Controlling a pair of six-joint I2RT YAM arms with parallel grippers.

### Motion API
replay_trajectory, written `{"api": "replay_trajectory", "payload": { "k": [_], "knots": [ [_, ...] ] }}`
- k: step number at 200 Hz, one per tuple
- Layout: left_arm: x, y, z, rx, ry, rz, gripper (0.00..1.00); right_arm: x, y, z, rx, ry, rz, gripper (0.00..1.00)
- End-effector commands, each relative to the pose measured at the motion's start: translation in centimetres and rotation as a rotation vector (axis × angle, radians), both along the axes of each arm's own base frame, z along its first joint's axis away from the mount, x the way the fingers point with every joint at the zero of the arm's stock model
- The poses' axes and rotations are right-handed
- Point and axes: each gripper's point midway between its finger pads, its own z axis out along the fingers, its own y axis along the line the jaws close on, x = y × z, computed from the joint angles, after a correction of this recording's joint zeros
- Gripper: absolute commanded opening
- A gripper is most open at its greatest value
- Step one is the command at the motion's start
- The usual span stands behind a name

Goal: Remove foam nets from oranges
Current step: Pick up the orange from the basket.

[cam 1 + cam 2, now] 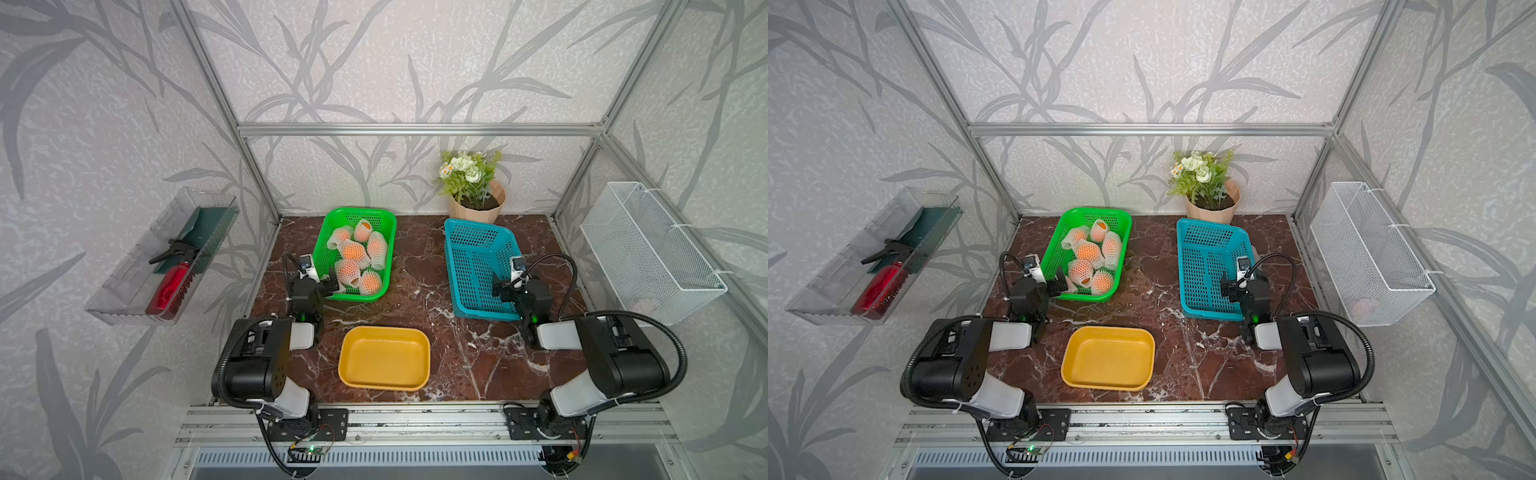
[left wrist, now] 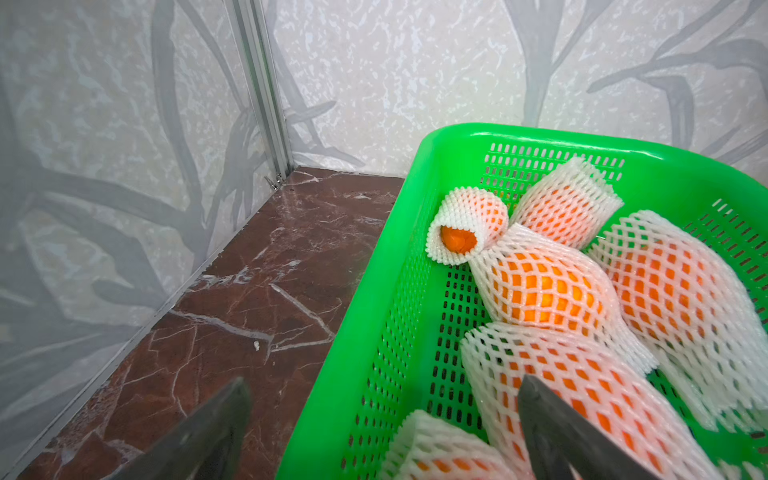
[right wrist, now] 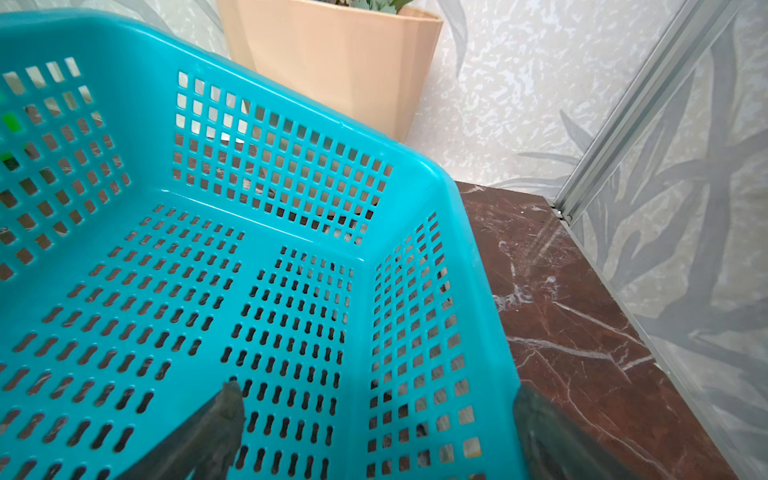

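Several oranges (image 1: pixel 353 250) (image 2: pixel 540 291), each wrapped in an off-white foam net (image 1: pixel 377 248) (image 2: pixel 681 291), lie piled in a green basket (image 1: pixel 361 211) (image 2: pixel 540 133) at the back left in both top views. My left gripper (image 1: pixel 321 282) (image 1: pixel 1054 284) (image 2: pixel 384 382) is open at the basket's near left corner. One of its fingers (image 2: pixel 552 428) is over a netted orange and the other is outside the wall. My right gripper (image 1: pixel 513 286) (image 1: pixel 1239 286) (image 3: pixel 378 388) is open astride the right wall of an empty blue basket (image 1: pixel 469 266) (image 3: pixel 166 54). Neither holds anything.
An empty yellow tray (image 1: pixel 384 357) sits at the front middle of the brown marble table (image 1: pixel 419 286). A potted plant (image 1: pixel 478 203) stands at the back behind the blue basket. A white wire basket (image 1: pixel 648 249) hangs on the right wall, a clear bin with a red spray bottle (image 1: pixel 170 286) on the left.
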Motion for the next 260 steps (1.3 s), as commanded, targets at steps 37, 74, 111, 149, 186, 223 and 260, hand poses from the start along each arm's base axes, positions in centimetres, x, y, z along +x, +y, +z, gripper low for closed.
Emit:
{"api": "replay_trajectory", "payload": {
  "k": [37,74,111,149,186,223,260],
  "knots": [
    [-0.7,0.2,-2.6,0.022,0.096,0.006,0.99,-0.2,0.0,-1.5,0.024,0.056,-0.006,0.99],
    [-0.6,0.1,-2.6,0.022,0.096,0.003,0.99,-0.2,0.0,-1.6,0.024,0.056,-0.006,0.99],
    [-0.6,0.1,-2.5,0.021,0.095,0.002,0.99,-0.2,0.0,-1.6,0.024,0.056,-0.007,0.99],
    [-0.6,0.1,-2.5,0.019,0.093,0.002,0.99,-0.2,0.0,-1.5,0.024,0.055,-0.006,0.99],
    [-1.7,-1.0,-0.6,0.040,0.055,-0.057,0.99,-1.3,0.0,0.7,0.008,0.024,-0.018,0.99],
    [-4.1,-1.5,2.3,-0.002,0.017,-0.065,0.99,-3.5,1.4,2.7,0.033,0.042,0.025,0.99],
    [-6.9,-2.0,4.4,-0.075,-0.002,-0.067,0.99,-5.2,2.6,5.3,0.098,0.047,0.061,0.99]
  ]
}}
